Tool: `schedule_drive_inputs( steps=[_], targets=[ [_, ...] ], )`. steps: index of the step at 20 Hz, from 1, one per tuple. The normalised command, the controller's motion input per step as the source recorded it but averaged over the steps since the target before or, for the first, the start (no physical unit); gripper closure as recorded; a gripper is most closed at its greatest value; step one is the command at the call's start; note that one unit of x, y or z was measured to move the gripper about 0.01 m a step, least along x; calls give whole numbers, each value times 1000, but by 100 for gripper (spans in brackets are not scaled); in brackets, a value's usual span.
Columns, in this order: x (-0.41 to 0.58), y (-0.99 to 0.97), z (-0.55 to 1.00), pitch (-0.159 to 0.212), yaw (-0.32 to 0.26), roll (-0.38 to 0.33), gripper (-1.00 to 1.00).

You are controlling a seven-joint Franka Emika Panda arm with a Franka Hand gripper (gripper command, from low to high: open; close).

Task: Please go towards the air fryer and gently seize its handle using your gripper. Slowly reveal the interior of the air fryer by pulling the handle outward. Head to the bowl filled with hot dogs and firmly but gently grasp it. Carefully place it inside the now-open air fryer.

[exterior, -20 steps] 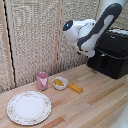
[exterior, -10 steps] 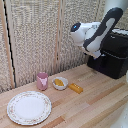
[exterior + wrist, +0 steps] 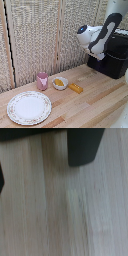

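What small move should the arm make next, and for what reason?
Probably move closer to the air fryer front, toward its handle. The drawer looks closed, and the bowl with hot dogs sits untouched on the table. The end effector itself is not clearly visible.

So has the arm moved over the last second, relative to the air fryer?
Yes. The arm has shifted toward the exterior view's right, closing in on the air fryer; the bowl stays put.

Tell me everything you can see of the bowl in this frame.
The bowl is small, round and white, standing upright on the wooden table. It holds orange-yellow hot dogs. A pink cup stands close on the exterior view's left, an orange-yellow bar lies on its right. Nothing grips it.
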Motion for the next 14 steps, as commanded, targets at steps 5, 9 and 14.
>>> schedule_drive_inputs(
  steps=[5, 9, 14],
  targets=[
    [-347, -523, -182, 0, 110, -90, -100],
    [-99, -529, -86, -3, 125, -47, -100],
    [-14, -320, 0, 7, 68, -28, 100]
  ],
)
